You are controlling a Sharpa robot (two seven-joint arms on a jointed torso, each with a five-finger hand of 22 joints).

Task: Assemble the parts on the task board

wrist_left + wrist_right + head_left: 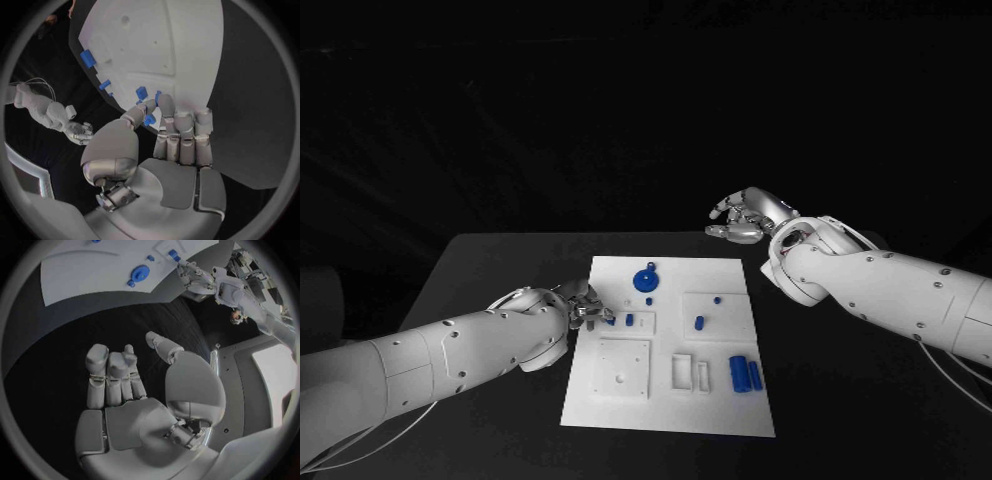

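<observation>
- Landmark: the white rectangular task board (672,345) lies flat in the middle of the black table (488,270).
- Left silver many-fingered hand (578,303) sits at the board's left edge, about halfway along it, on its white arm (437,355). In the left wrist view, thumb and forefinger are closed on a small blue block part (149,120) just at the board's edge; the other fingers (185,135) lie curled side by side over the dark table.
- Just right of that hand, on the board, stands a small blue peg part (629,319) in a shallow recess.
- Towards the board's far end lies a blue round disc part with a short stem (646,279); a tiny blue stub (648,299) lies just on the near side of it.
- Right of the board's centre, a raised white square panel (711,311) carries a blue upright pin (700,323) and a smaller blue dot (717,299).
- On the near left of the board is a plain white square plate (625,368) with small holes; beside it is a white rectangular slot frame (691,372).
- Near the board's right edge, two blue elongated bar parts (746,376) lie side by side, parallel to the long edge.
- Right silver many-fingered hand (750,215) hangs beyond the board's far right corner, well apart from the board. In the right wrist view, its fingers (112,375) are bent inward and hold nothing.
</observation>
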